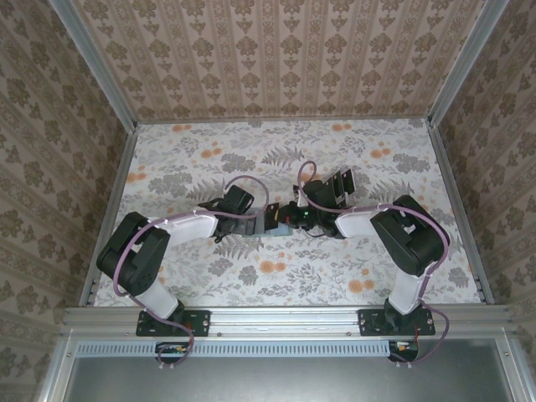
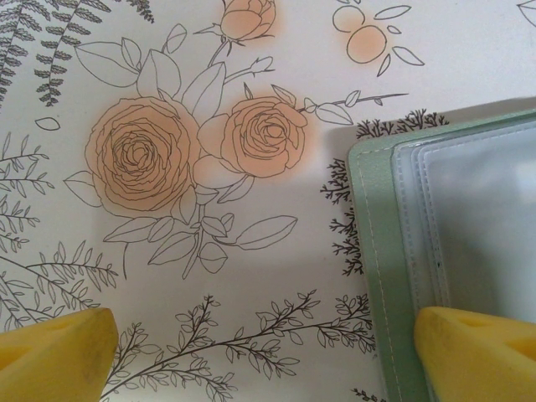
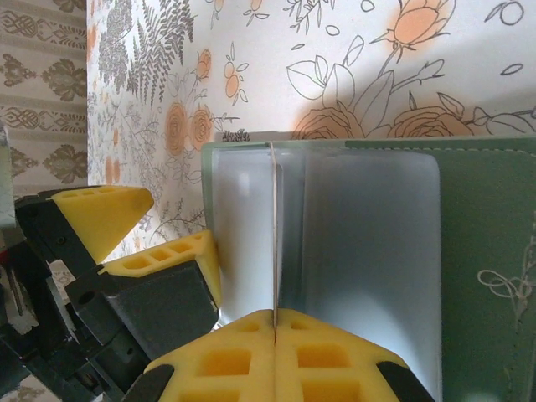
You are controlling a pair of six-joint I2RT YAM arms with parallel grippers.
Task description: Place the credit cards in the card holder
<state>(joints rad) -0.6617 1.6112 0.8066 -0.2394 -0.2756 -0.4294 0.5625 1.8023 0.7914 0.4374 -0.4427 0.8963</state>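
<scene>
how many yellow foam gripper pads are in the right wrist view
4. Two belong to the shut right gripper at the bottom, pinching a thin card over the sage-green card holder; two belong to the open left gripper at the left.

Found card holder point(image 2: 378, 251) flat on table point(image 1: 251, 159), near centre. Noted left fingers point(image 2: 473, 352) astride its edge: one over holder, one over bare table. Noted right fingers point(image 3: 327, 360) over its sleeves, one credit card point(image 3: 273, 218) between them.

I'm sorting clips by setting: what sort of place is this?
Probably a lab test booth dressed to look homely: wallpapered panels box in a floral-covered table, and the left arm and right arm are bolted to a metal rail at its near edge.
</scene>
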